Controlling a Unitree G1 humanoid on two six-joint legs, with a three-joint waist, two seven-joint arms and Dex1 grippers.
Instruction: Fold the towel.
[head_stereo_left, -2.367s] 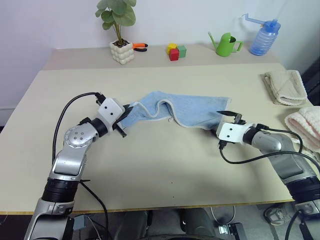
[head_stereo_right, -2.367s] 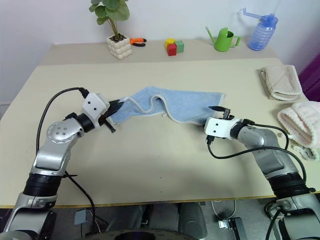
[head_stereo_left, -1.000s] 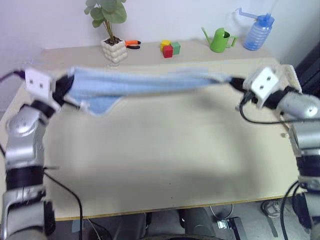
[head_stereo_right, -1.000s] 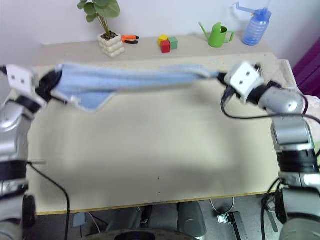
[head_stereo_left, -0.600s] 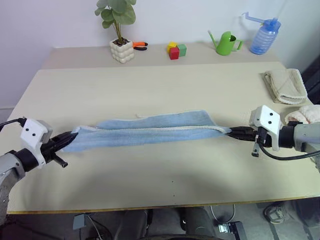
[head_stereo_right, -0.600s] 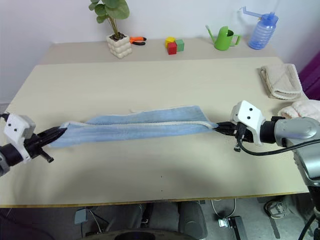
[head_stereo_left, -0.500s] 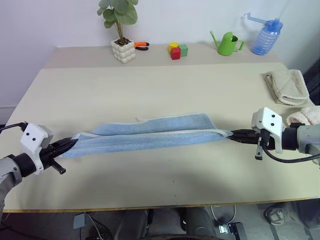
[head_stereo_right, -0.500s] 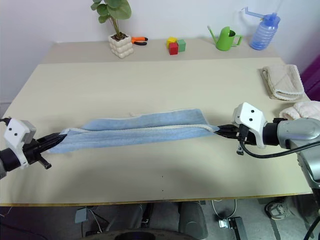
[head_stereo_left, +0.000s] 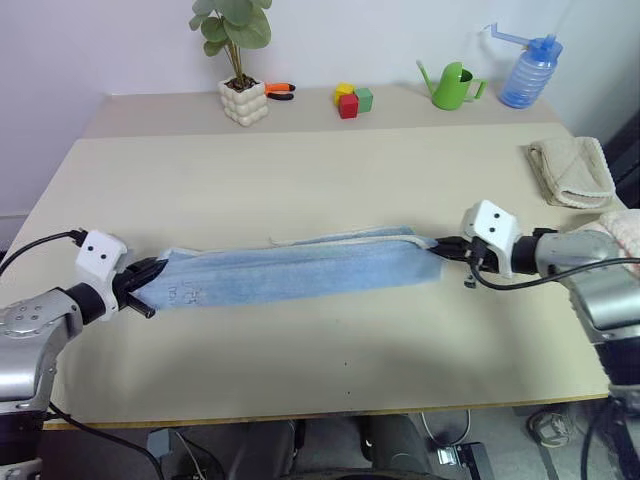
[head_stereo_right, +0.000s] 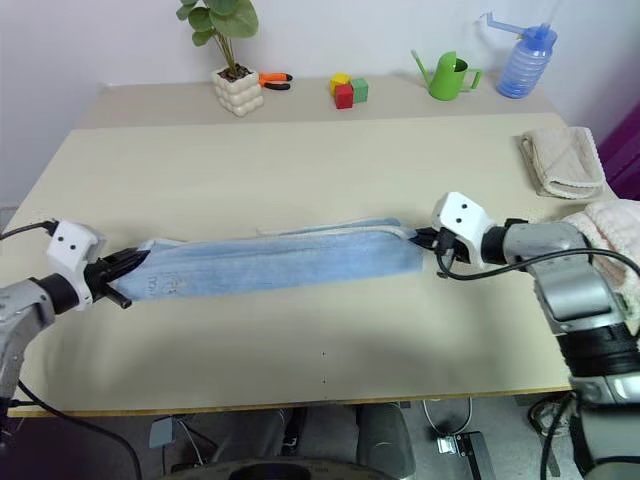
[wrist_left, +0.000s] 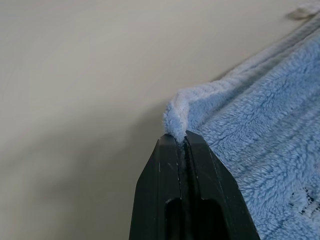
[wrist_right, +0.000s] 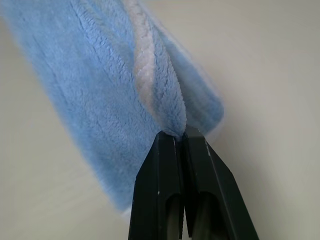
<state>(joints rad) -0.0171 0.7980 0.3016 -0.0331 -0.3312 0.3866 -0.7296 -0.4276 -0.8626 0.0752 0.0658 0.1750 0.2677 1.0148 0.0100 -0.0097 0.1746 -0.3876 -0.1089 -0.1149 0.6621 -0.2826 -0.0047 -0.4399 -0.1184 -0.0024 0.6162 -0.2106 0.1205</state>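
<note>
**Beige counter, towel stretched between both claws**

Across the beige counter (head_stereo_left: 300, 180) in our left eye view, the towel (head_stereo_left: 300, 268) lies as a long light blue band, running from our left claw (head_stereo_left: 148, 280) to our right claw (head_stereo_left: 443, 247). Each claw pinches one end of it. Along the far edge we see a potted plant (head_stereo_left: 240, 70), colored blocks (head_stereo_left: 350, 100), a green watering can (head_stereo_left: 455, 88) and a blue spray bottle (head_stereo_left: 525, 75). A beige ribbed towel (head_stereo_left: 572, 172) sits folded at the right side.

Our right eye view shows the same layout, with a cream-white towel (head_stereo_right: 615, 235) near the right arm.

From the left wrist view, our left claw's fingers (wrist_left: 165, 200) are pressed together on a bunched corner of the towel, its pale hem curling just past the tips.

From the right wrist view, our right claw's fingers (wrist_right: 160, 190) are likewise pressed together on the towel's end, where a whitish hem strip runs away along the blue pile.
</note>
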